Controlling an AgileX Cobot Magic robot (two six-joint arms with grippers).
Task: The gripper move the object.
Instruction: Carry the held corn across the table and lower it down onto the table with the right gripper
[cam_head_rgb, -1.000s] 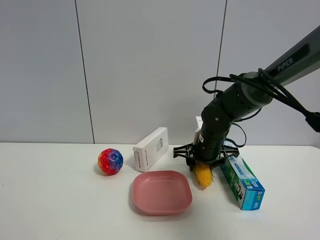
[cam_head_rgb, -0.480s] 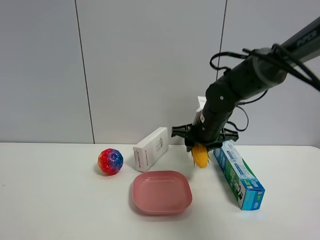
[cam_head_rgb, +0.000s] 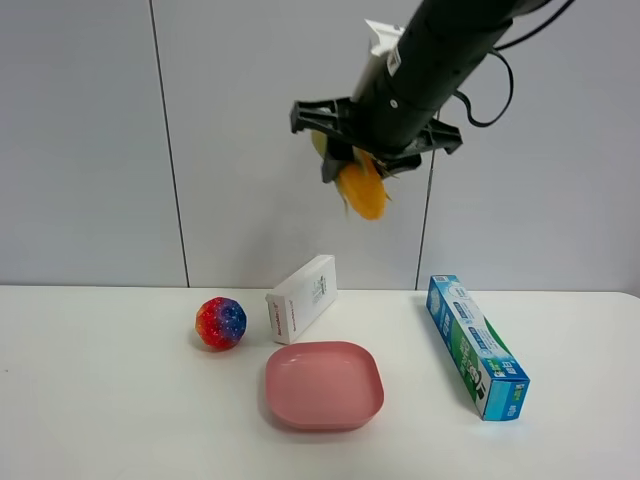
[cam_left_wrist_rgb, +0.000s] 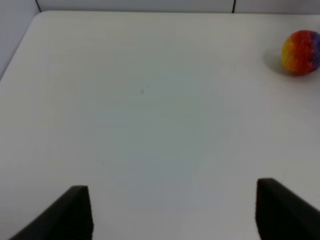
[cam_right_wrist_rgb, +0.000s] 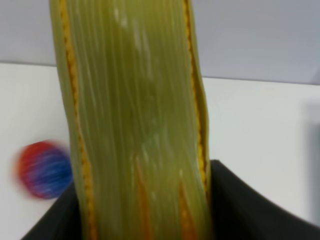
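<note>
My right gripper (cam_head_rgb: 352, 160) is shut on the toy ear of corn (cam_head_rgb: 360, 186) and holds it high in the air, above the pink plate (cam_head_rgb: 323, 384) and well clear of the table. The corn's yellow tip points down and forward. In the right wrist view the green-yellow husk (cam_right_wrist_rgb: 135, 120) fills the picture between the black fingers (cam_right_wrist_rgb: 235, 205). My left gripper (cam_left_wrist_rgb: 172, 210) is open and empty above bare table; only its two black fingertips (cam_left_wrist_rgb: 70, 212) show. It is out of the exterior high view.
A multicoloured ball (cam_head_rgb: 221, 323) lies left of the plate, also in the left wrist view (cam_left_wrist_rgb: 301, 52) and blurred in the right wrist view (cam_right_wrist_rgb: 44, 169). A white box (cam_head_rgb: 301, 298) stands behind the plate. A long blue-green box (cam_head_rgb: 475, 344) lies to the right.
My right gripper has lifted the corn from table level beside the blue-green box, up and to the left, to high above the plate. The other things have not moved.
</note>
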